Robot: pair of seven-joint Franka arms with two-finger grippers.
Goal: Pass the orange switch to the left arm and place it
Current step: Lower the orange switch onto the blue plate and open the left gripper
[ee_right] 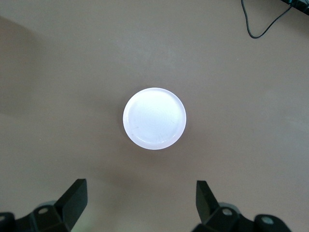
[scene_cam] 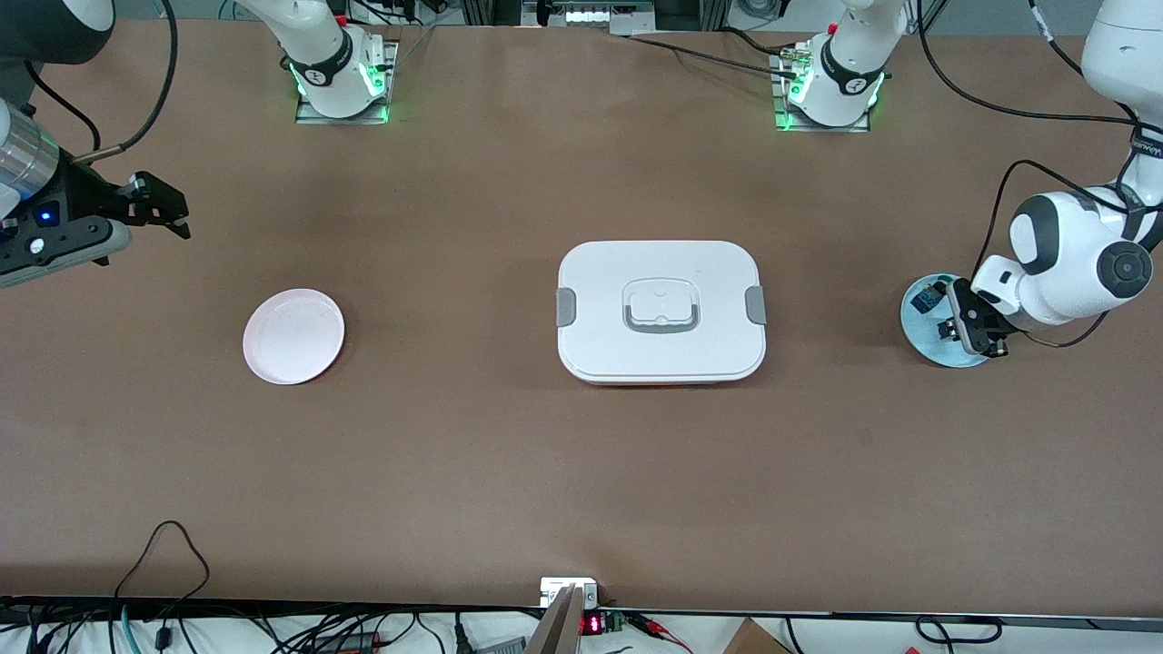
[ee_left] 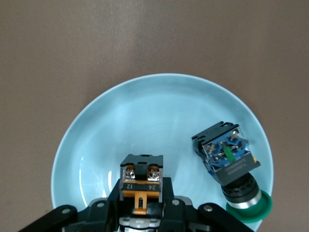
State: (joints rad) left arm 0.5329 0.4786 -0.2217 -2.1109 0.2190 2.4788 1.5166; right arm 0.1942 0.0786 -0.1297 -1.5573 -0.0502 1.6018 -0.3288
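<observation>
The orange switch [ee_left: 141,181] is at the light blue plate [ee_left: 145,121], between the fingers of my left gripper [ee_left: 141,191], which press on its two sides. I cannot tell whether it is lifted off the plate. In the front view the left gripper [scene_cam: 974,334] is down on the blue plate [scene_cam: 916,341] at the left arm's end of the table, and it hides the switch. The white box [scene_cam: 661,309] stands lidded at the table's middle. My right gripper [scene_cam: 173,213] hangs open and empty at the right arm's end, and shows in its wrist view [ee_right: 142,193].
A small dark component with a blue face and green cap [ee_left: 227,154] lies in the same blue plate beside the switch. An empty pale pink plate [scene_cam: 293,336] sits toward the right arm's end, also in the right wrist view [ee_right: 154,118]. Cables run along the table's near edge.
</observation>
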